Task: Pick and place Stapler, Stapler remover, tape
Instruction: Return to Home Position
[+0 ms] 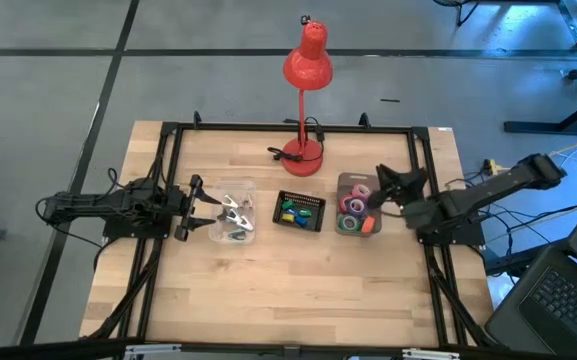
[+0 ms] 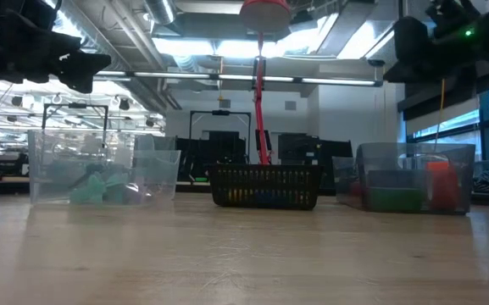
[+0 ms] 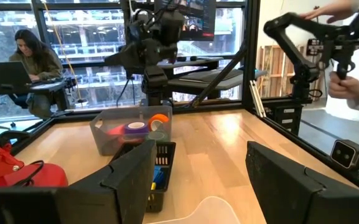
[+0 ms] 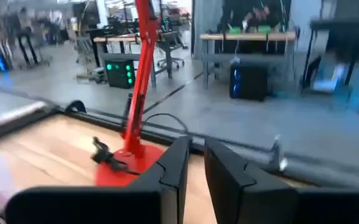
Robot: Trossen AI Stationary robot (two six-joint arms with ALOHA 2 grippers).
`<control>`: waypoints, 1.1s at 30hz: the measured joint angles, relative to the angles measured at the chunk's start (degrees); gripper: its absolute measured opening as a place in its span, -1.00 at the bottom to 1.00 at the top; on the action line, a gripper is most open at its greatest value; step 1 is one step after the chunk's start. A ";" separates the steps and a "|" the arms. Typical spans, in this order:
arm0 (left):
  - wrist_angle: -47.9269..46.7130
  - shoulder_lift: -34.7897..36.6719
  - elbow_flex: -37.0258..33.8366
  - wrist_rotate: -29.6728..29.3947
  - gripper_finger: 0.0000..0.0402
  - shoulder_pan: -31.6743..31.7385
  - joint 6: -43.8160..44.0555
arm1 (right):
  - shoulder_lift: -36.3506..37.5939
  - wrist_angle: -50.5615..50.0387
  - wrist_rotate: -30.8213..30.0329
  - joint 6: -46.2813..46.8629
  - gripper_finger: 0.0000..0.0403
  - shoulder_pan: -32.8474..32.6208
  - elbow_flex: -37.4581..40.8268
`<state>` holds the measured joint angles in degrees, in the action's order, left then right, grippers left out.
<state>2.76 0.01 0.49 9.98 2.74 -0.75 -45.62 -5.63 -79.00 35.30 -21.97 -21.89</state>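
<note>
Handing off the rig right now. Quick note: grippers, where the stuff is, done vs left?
Left gripper: open, empty, raised beside the transparent bin.
Right gripper: empty, raised beside the grey bin.
Tape rolls are in the grey bin; small metal-looking items lie in the transparent bin, coloured pieces in the black basket; both too small to name.
Done: nothing shows loose on the wood besides the red lamp.
Left: likely only parking both arms.

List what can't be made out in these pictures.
Black basket: low view, its mesh wall hides the contents; high view shows only tiny coloured specks.
Clear bin: high view, items too small and glary to name.
Tape rolls: high view, overlapping in their bin, count unclear.
Red lamp: low view, head cut off by top edge.
</note>
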 joint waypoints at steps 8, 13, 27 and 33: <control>0.00 0.00 0.00 0.00 0.19 0.00 0.00 | 12.48 14.21 15.71 -28.33 -0.73 4.72 6.45; 0.00 0.00 0.00 0.00 0.19 0.00 0.02 | 20.52 28.88 18.41 -39.38 -0.73 7.58 13.52; 0.01 0.00 0.00 0.00 0.19 0.00 0.00 | 37.67 27.25 23.15 -49.40 -0.73 11.33 16.70; 0.00 0.00 0.00 0.00 0.19 -0.01 0.00 | 45.57 8.42 42.76 -36.18 -0.73 11.34 16.70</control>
<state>2.76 0.01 0.49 9.98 2.73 -0.75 -0.05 2.79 -36.24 -0.89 -10.62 -5.19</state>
